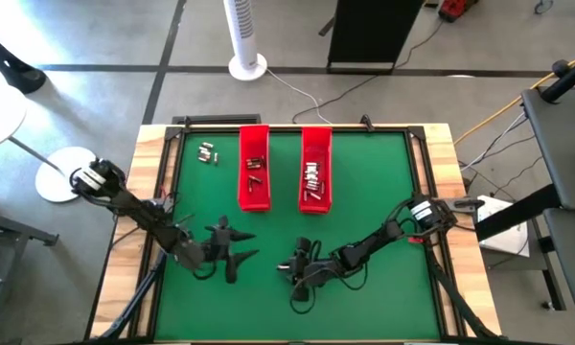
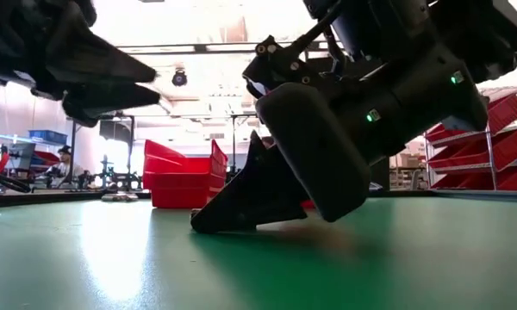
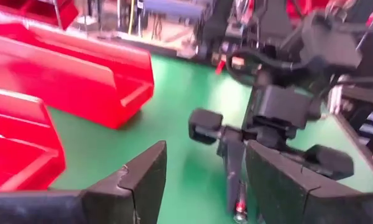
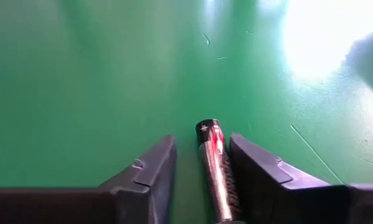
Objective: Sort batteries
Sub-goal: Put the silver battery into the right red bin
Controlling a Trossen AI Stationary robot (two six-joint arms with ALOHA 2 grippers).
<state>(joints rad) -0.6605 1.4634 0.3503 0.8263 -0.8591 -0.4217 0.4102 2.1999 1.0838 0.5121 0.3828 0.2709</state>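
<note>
One battery (image 4: pixel 214 163), a silvery cylinder with a dark end and a red band, lies flat on the green table. My right gripper (image 4: pixel 202 144) is open and low at the table's near middle (image 1: pixel 300 273). One of its fingers stands on either side of this battery, both lying along it. My left gripper (image 3: pixel 205 168) (image 1: pixel 236 245) is open and holds nothing. It hangs above the table, left of the right gripper, and points toward it. A few loose batteries (image 1: pixel 207 151) lie at the far left. More lie inside the two red trays (image 1: pixel 254 192) (image 1: pixel 315 196). My right gripper comes down slanting from the table's right side, with its fingertips at the table surface. A gap shows between one finger (image 4: pixel 165 165) and the battery. The other finger (image 4: pixel 245 165) stands right beside the battery's side (image 4: pixel 224 168); whether it touches, I cannot tell.
The two long red trays stand side by side at the far middle of the table. A wooden rim (image 1: pixel 153 153) runs around the green surface. Bare green surface (image 1: pixel 383 192) lies to the right of the trays and along the near edge.
</note>
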